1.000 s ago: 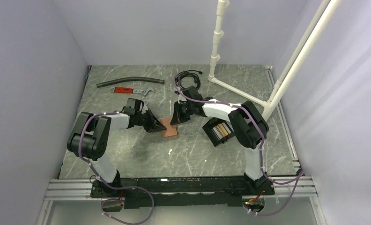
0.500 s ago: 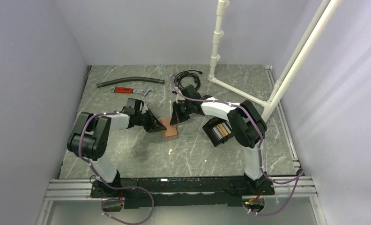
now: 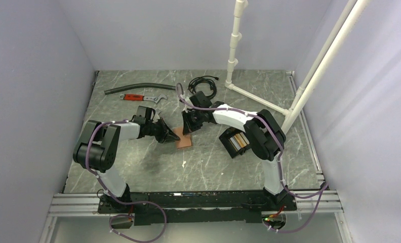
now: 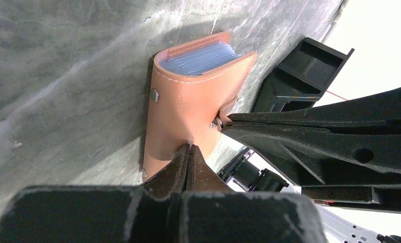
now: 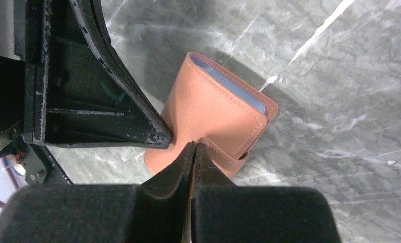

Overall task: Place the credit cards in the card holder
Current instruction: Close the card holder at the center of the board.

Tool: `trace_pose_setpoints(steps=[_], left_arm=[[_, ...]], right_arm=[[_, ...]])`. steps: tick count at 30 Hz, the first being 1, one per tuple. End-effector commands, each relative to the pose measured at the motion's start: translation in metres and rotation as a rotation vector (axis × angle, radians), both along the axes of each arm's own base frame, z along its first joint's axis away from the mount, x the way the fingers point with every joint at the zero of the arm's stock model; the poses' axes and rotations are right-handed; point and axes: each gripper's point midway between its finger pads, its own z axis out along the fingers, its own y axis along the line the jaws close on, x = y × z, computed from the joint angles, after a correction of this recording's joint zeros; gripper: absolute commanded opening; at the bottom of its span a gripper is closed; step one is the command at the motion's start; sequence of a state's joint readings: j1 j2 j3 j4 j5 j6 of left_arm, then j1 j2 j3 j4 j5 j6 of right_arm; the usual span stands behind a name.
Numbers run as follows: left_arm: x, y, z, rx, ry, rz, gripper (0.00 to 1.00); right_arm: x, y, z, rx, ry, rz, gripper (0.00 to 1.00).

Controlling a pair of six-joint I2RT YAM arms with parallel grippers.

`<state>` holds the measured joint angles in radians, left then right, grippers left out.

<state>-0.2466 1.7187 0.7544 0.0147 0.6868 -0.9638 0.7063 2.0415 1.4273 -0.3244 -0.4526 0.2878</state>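
Both arms are working on the tan wallet (image 3: 183, 141) in the middle. The left gripper (image 4: 189, 150) and the right gripper (image 5: 194, 146) are keeping their fingers pressed together, tips touching the leather. Bluish plastic sleeves (image 4: 203, 56) are sitting inside it, and credit cards are standing in the black box (image 3: 227, 147) nearby. With the tips so close, they risk colliding, or the wallet may be sliding on the smooth grey marbled table (image 3: 213, 172). Lilac walls (image 3: 36, 76) are enclosing it, with white pipes (image 3: 233, 50), a hose (image 3: 137, 88) and a wrench (image 3: 140, 97) lying behind

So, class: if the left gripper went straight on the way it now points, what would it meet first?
The tan wallet: the shut tips of the left gripper already seem to touch its cover. Just beyond and to one side sits the right gripper, at the wallet's snap tab.
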Motion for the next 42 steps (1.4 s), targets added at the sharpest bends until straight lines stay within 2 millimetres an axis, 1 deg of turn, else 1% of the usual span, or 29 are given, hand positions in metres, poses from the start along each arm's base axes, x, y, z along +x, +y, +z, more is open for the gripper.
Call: trace_pose_setpoints(steps=[1,5,9,11,13,15,16,20,21,23,25,27,30,31,32,34,37,42], left_arm=[[0.002,0.002,-0.021,0.061,0.004,0.017,0.0],[0.003,0.002,-0.024,0.058,0.012,0.018,0.0],[0.001,0.002,-0.026,0.057,0.015,0.015,0.0],[0.001,0.002,-0.027,0.059,0.015,0.015,0.0],[0.001,0.001,-0.027,0.056,0.016,0.015,0.0],[0.001,0.001,-0.025,0.053,0.014,0.014,0.0],[0.002,0.001,-0.025,0.055,0.011,0.014,0.0],[0.002,0.002,-0.023,0.063,0.004,0.008,0.0],[0.002,0.002,-0.022,0.061,0.003,0.007,0.0],[0.002,0.002,-0.021,0.059,0.002,0.007,0.0],[0.001,0.002,-0.021,0.058,0.002,0.006,0.0],[0.001,0.002,-0.02,0.061,0.002,0.004,0.0],[0.002,0.002,-0.019,0.06,-0.002,0.001,0.0],[0.002,0.001,-0.019,0.059,-0.002,0.0,0.0],[0.002,0.001,-0.018,0.06,-0.004,0.0,0.0],[0.003,0.002,-0.018,0.062,-0.007,-0.001,0.0],[0.002,0.002,-0.019,0.064,-0.005,0.0,0.0],[0.002,0.002,-0.019,0.061,-0.002,0.004,0.0]], right_arm=[[-0.044,0.01,-0.041,-0.11,0.064,0.104,0.0],[-0.057,0.011,-0.05,-0.146,0.067,0.134,0.0],[-0.066,0.003,-0.055,-0.145,0.091,0.125,0.0],[-0.064,0.001,-0.053,-0.116,0.108,0.104,0.0],[-0.057,0.003,-0.048,-0.075,0.118,0.076,0.0],[-0.051,0.01,-0.036,-0.017,0.123,0.062,0.0],[-0.047,0.014,-0.027,0.014,0.121,0.055,0.0],[-0.02,0.033,0.026,0.063,0.049,0.003,0.0],[-0.014,0.035,0.039,0.059,0.03,-0.015,0.05],[-0.009,0.035,0.06,0.033,0.0,-0.044,0.13],[-0.005,0.03,0.071,-0.017,-0.036,-0.077,0.22],[-0.005,0.021,0.071,-0.091,-0.055,-0.106,0.27],[-0.005,0.004,0.059,-0.24,-0.11,-0.156,0.36],[-0.005,-0.001,0.055,-0.29,-0.127,-0.172,0.38],[0.001,-0.008,0.052,-0.352,-0.165,-0.206,0.4],[0.005,-0.018,0.048,-0.434,-0.207,-0.239,0.42],[0.006,-0.021,0.046,-0.501,-0.248,-0.245,0.43],[0.006,-0.018,0.038,-0.544,-0.265,-0.225,0.42]])
